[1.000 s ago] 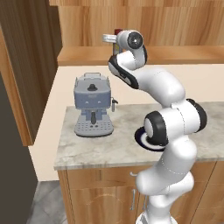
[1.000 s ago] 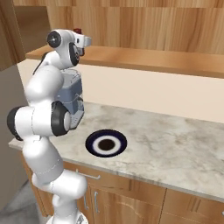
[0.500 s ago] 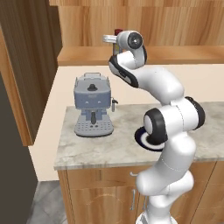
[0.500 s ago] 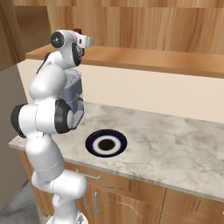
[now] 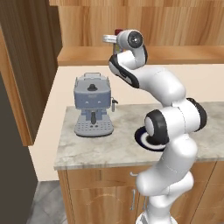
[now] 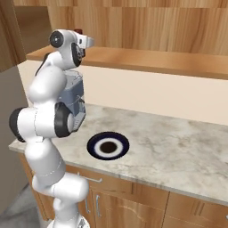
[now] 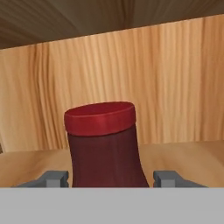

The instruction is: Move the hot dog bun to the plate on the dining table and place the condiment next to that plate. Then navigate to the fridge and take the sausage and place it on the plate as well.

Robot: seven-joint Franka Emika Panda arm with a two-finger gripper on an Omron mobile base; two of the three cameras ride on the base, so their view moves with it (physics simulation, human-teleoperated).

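The condiment [image 7: 103,148], a dark red-brown bottle with a red cap, stands on a wooden shelf [image 7: 183,157] and rises between my two fingertips [image 7: 54,178]. My gripper [image 7: 111,179] is open, with a small gap on both sides of the bottle. From the base, the gripper [image 5: 114,37] [image 6: 84,39] is raised to the shelf [image 5: 183,54], with the red cap [image 5: 118,31] [image 6: 79,31] just past it. The hot dog bun, the plate, the dining table, the fridge and the sausage are out of view.
A grey coffee machine [image 5: 92,105] [image 6: 73,100] stands on the marbled counter [image 5: 109,148] below the shelf. A navy-rimmed plate [image 5: 141,139] [image 6: 91,144] lies beside my arm. A wooden panel [image 7: 131,74] closes the shelf behind the bottle. Tall wooden cabinet [image 5: 26,65] at left.
The arm and the bottle stay where they were in both base views; I see no move there.
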